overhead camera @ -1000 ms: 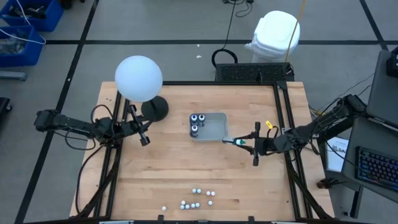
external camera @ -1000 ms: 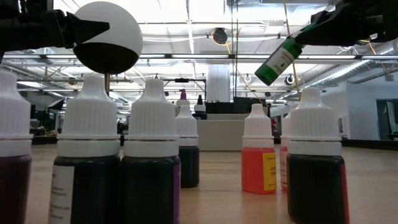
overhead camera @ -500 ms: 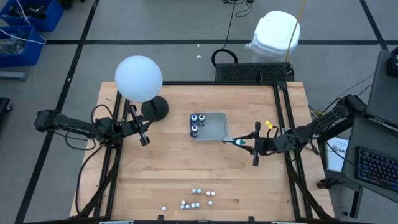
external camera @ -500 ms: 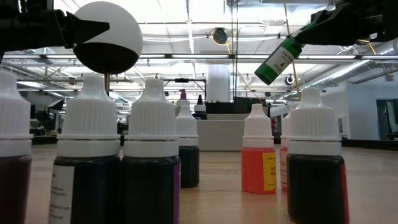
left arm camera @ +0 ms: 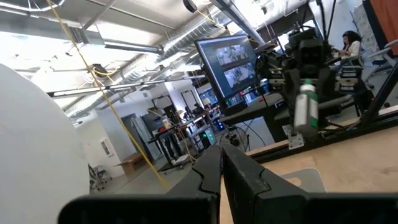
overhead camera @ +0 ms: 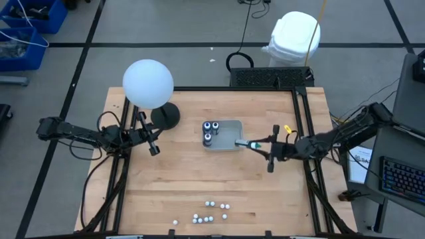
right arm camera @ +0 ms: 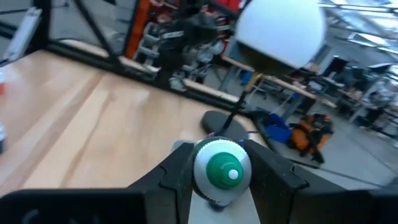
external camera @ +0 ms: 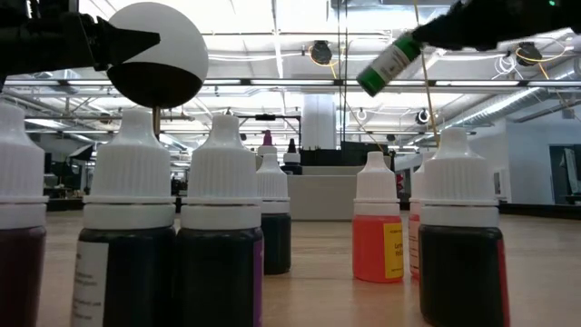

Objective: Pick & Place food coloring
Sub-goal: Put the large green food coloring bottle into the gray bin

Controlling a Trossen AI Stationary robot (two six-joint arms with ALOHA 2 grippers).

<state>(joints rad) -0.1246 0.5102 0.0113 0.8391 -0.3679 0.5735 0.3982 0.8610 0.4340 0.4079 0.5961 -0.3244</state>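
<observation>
A green food coloring bottle (overhead camera: 249,143) with a pale label is in my shut right gripper (overhead camera: 260,144), above the right edge of the clear tray (overhead camera: 229,137). In the low view the bottle (external camera: 386,65) slants high above the table. Three dark food coloring bottles stand in the tray's left part. Several small white-capped bottles (overhead camera: 209,212) stand upright near the table's near edge, and loom large in the low view (external camera: 218,245). My left gripper (overhead camera: 154,147) waits shut at the table's left, by the lamp. My right gripper pinches the green bottle's body (right arm camera: 222,171) between its two fingers (right arm camera: 174,180), one on each side. The fingers come from the table's right. The bottle lies roughly along them and sticks out past them toward the left, its free end (external camera: 368,82) tipped down. It is lifted clear.
A lamp with a white globe (overhead camera: 148,83) and a dark round base (overhead camera: 166,116) stands at the far left, close to my left gripper. Dark frame rails (overhead camera: 302,126) run along both table sides. Bare wood (overhead camera: 199,176) lies between the tray and the small bottles.
My right gripper has moved toward the table's far edge and up, carrying the green bottle from beside the tray's near right corner to above its right edge. The bottle has tipped closer to level. The gripper has stayed shut on it.
</observation>
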